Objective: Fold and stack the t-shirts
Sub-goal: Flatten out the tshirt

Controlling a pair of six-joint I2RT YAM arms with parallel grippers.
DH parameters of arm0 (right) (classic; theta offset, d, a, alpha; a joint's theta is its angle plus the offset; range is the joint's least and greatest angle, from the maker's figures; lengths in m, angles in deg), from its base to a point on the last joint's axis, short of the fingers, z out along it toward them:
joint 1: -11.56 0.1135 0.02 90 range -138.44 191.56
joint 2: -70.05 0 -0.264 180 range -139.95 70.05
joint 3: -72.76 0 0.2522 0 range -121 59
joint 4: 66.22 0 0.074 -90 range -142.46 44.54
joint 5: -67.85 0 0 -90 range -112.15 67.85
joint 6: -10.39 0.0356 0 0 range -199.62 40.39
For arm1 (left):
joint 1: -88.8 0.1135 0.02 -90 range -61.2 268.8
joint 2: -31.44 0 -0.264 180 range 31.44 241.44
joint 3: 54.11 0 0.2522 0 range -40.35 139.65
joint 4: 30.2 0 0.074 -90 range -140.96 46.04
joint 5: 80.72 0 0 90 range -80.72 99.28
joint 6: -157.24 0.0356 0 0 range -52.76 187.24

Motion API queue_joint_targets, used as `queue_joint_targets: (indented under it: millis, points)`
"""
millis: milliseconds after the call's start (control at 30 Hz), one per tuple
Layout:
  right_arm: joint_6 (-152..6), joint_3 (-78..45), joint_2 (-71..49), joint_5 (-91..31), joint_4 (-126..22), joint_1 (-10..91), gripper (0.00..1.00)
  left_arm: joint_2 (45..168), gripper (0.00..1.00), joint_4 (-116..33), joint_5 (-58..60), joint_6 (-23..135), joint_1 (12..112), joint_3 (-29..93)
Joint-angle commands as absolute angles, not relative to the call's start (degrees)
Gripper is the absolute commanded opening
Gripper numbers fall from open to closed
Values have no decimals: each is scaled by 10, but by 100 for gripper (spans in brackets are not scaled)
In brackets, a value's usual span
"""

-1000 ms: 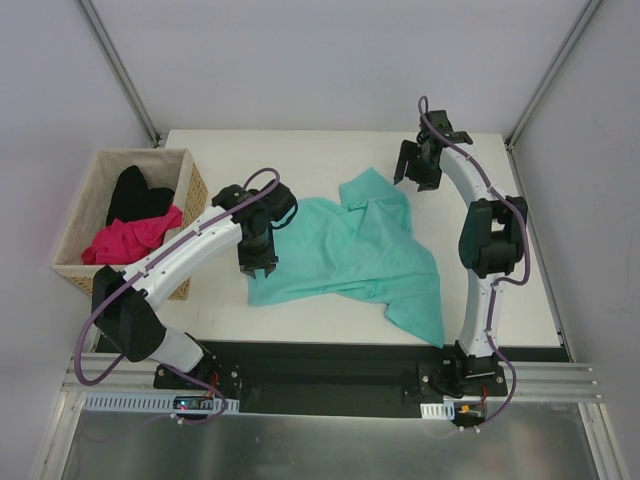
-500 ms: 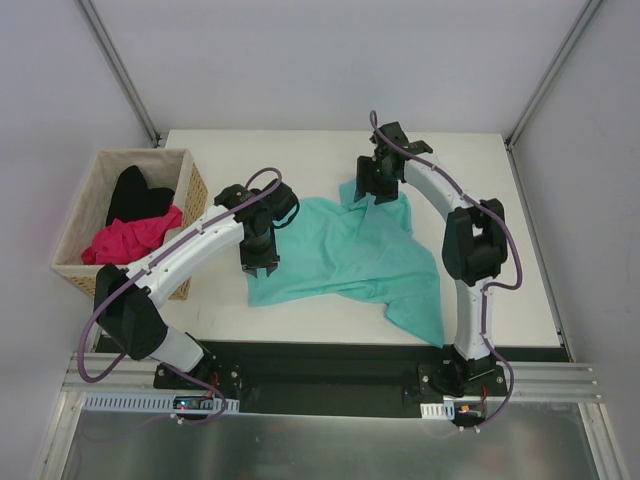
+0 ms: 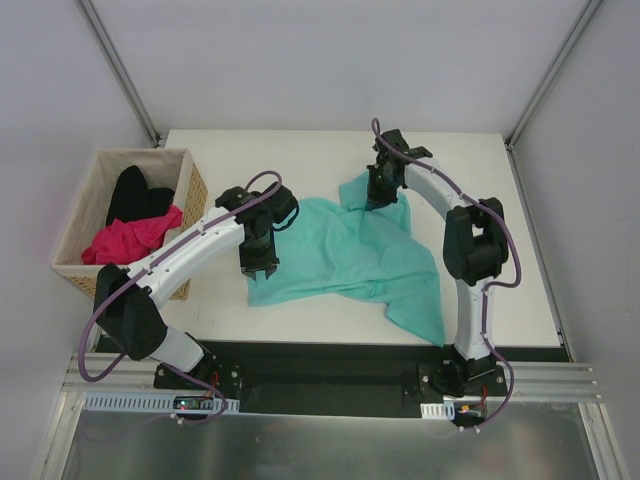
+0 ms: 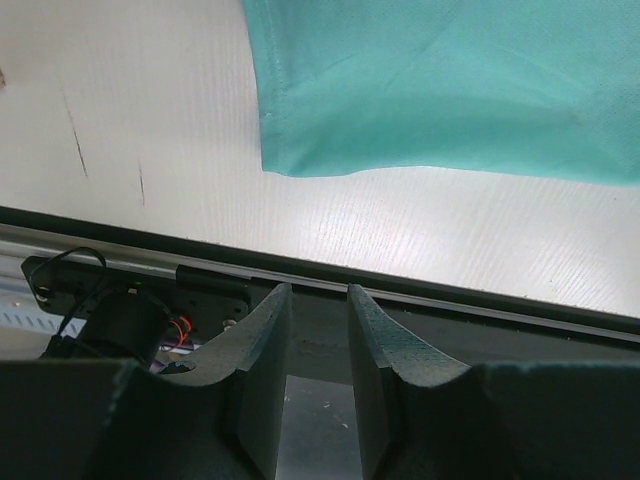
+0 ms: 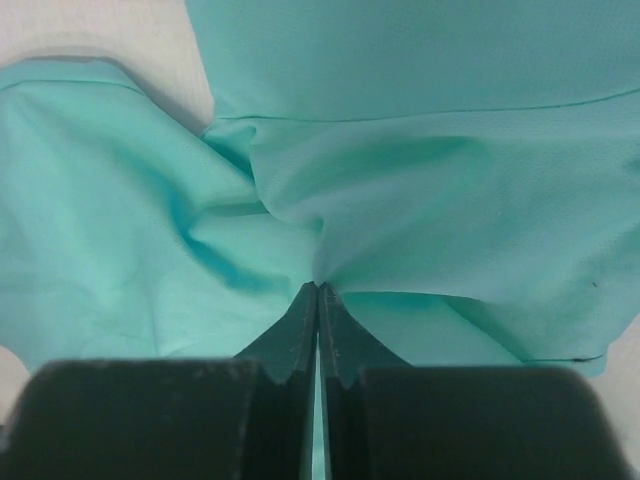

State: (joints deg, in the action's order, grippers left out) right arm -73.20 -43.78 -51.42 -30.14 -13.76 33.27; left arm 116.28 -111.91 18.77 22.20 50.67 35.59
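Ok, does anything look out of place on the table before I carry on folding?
Nothing damaged or spilled. The teal shirt lies rumpled and askew, its right corner reaching the near edge of the table. The right fingers are pinched on a puckered fold near its far end.

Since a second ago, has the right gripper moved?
Yes. The right gripper swung left toward the wicker basket, off the bare table and onto the teal t-shirt, where it is now shut on the cloth.
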Motion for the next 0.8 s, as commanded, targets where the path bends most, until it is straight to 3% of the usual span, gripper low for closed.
queue_joint_targets:
  millis: [0,633,767]
  points:
    - [-721,-423,-462,-273,-140,329,1,1146,29,-1130,192,216,512,354]
    - [-645,-297,-357,-137,-175,312,1,1150,29,-1130,196,229,512,353]
    - [-649,-341,-399,-151,-128,312,29,1149,29,-1130,197,229,512,353]
